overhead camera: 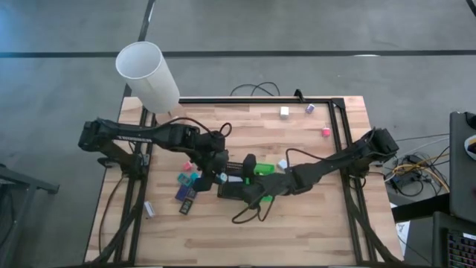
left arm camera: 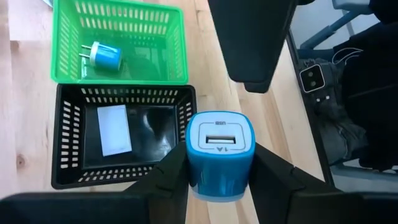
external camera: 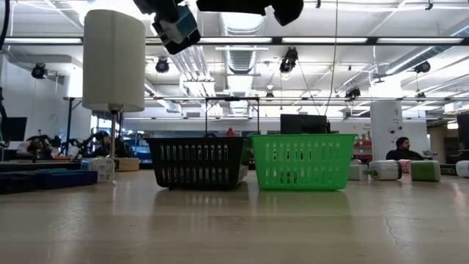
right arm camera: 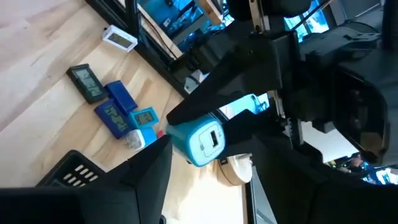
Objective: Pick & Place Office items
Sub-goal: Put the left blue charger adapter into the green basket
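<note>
One camera hangs high over the wooden table [overhead camera: 297, 223] and looks straight down, so it sees the whole top and both arms. One sits low at table height and looks flat across to the black basket [external camera: 198, 162] and green basket [external camera: 303, 160], with the big room far behind. The left wrist camera looks down from close above at those same two baskets, black [left arm camera: 123, 140] and green [left arm camera: 118, 43]. The right wrist camera looks sideways across the table, very near the left arm's blue charger [right arm camera: 196, 142], which the left wrist camera [left arm camera: 219, 152] also sees up close.
</note>
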Controlling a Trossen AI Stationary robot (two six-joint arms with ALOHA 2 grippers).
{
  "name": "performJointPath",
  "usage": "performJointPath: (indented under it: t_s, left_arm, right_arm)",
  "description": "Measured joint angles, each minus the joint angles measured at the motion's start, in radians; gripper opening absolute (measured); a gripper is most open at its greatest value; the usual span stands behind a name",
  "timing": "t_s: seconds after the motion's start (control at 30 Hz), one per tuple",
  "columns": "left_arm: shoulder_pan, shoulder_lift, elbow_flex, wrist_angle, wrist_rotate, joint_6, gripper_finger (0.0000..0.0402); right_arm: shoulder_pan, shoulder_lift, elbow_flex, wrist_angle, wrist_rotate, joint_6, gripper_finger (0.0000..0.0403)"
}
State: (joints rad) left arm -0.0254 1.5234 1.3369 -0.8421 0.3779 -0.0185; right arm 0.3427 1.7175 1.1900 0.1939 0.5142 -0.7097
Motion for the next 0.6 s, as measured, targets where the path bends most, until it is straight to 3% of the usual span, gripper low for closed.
performJointPath:
  t_s: [0.6]
  left_arm:
    - [0.000, 0.003, 0.051, 0.026, -0.001, -0.001, 0.0124]
  right_arm:
    - [0.000, -0.003, -0.012, 0.005, -0.028, 0.011, 0.0219]
